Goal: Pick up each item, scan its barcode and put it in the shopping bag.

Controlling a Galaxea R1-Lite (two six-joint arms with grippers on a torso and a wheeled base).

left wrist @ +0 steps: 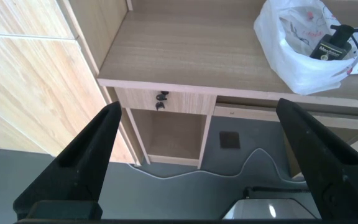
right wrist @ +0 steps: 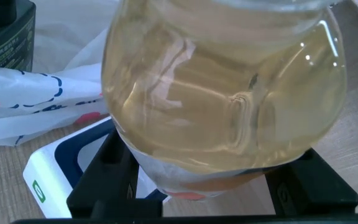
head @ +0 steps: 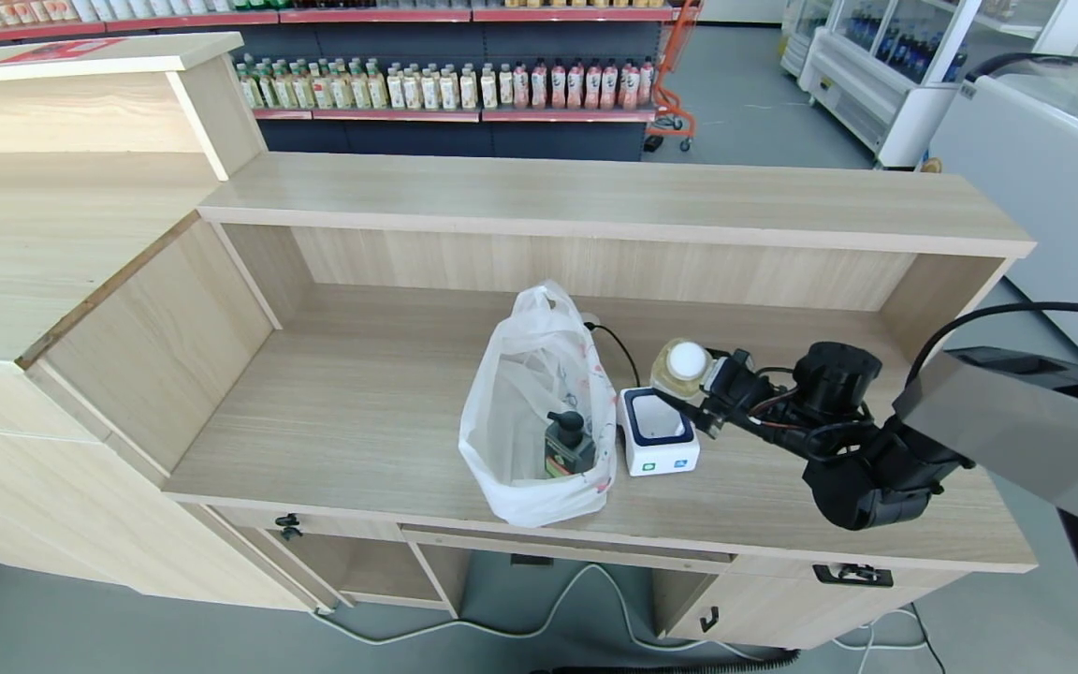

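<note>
Now scanning: right gripper (head: 700, 386) clamps the white-capped bottle (head: 681, 369) just above the barcode scanner (head: 657, 442); next, carry it left into the shopping bag (head: 525, 421).

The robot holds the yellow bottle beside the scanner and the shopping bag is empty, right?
Not empty: the head view shows a dark pump bottle standing inside the shopping bag. The yellow bottle is indeed held beside the scanner.
</note>
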